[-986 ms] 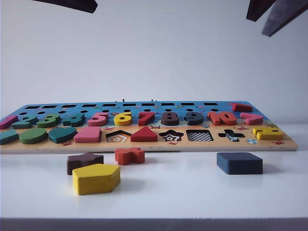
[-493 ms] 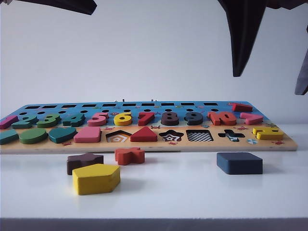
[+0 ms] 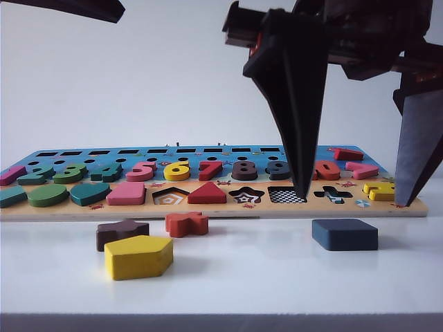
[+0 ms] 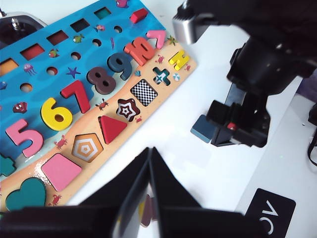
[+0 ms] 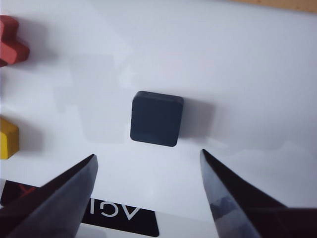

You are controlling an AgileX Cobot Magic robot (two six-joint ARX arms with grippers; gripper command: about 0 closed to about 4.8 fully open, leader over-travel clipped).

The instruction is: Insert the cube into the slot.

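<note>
The cube [image 3: 345,234] is a flat navy square block lying on the white table in front of the puzzle board's right end. My right gripper [image 3: 351,200] hangs just above it, open wide, one fingertip [image 3: 301,190] in front of the slot and the other to the right. In the right wrist view the cube [image 5: 157,118] lies untouched just past the open right gripper [image 5: 148,154]. The slot [image 3: 286,195], a checkerboard square cut-out [image 4: 144,92], is empty. My left gripper [image 4: 148,149] is shut and empty, high over the table's left side.
The wooden board [image 3: 208,211] with numbers and shapes spans the table. A yellow pentagon [image 3: 138,256], a brown star [image 3: 121,233] and a red cross piece [image 3: 186,223] lie loose in front of it on the left. The table's front edge is close.
My right gripper has dropped from the upper right corner to just above the cube, turned at the wrist and spread its fingers. The cube and the left arm have hardly moved.
</note>
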